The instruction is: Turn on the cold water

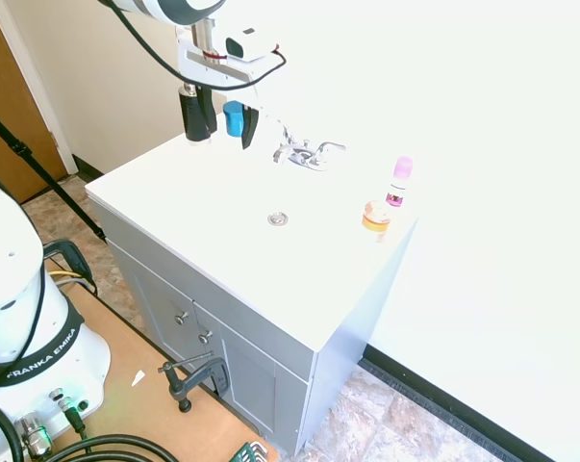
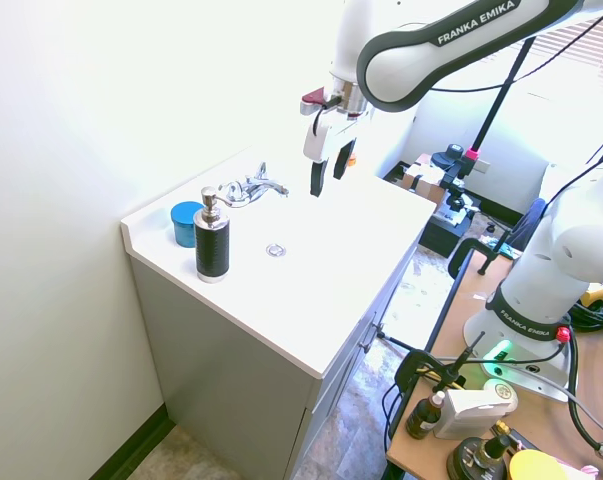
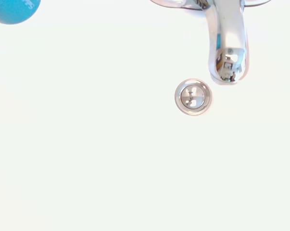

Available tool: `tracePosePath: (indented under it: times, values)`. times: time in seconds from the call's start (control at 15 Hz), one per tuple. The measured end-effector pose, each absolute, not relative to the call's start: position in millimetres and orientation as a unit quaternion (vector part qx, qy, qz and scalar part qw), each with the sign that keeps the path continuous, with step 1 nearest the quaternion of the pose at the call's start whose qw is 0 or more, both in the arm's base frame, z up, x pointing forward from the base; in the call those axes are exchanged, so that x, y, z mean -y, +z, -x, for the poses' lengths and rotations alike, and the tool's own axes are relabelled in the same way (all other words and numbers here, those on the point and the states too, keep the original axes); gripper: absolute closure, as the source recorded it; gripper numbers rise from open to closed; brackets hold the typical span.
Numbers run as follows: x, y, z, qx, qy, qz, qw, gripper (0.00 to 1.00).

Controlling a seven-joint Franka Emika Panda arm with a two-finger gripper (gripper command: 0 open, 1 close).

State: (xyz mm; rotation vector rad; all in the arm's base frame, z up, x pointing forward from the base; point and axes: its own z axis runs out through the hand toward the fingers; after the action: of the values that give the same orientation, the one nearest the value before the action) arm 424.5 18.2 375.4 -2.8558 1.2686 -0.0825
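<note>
Your gripper (image 2: 328,172) hangs above the faucet (image 2: 252,187), fingers parted a moderate way, holding and touching nothing. You see it raised clear of the chrome, probably so it can come down on a handle unobstructed. Cold water's lever (image 1: 330,148) is the slim handle on the faucet's right side, untouched; no water runs. Below the spout sits the drain ring (image 3: 193,96); beside the faucet stands a blue cup (image 2: 187,222).

We see a shiny chrome faucet (image 1: 306,152), a blue cup (image 2: 187,223), a black-and-chrome soap dispenser (image 2: 213,240), and a white countertop (image 1: 203,207).
</note>
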Motion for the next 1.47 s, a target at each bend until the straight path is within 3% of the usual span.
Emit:
tracePosePath:
  times: [0.2,0.33,0.8,1.13,1.47]
  values:
    - [-18,377,-428,-0.417,-0.038,0.908,0.009,0.00]
    - [-14,381,-443,-0.444,-0.078,0.892,0.014,0.00]
    - [37,364,-547,-0.523,-0.229,0.821,-0.015,0.00]
    - [63,345,-604,-0.533,-0.253,0.806,-0.041,0.00]
    - [75,319,-614,-0.538,-0.242,0.805,-0.063,0.00]
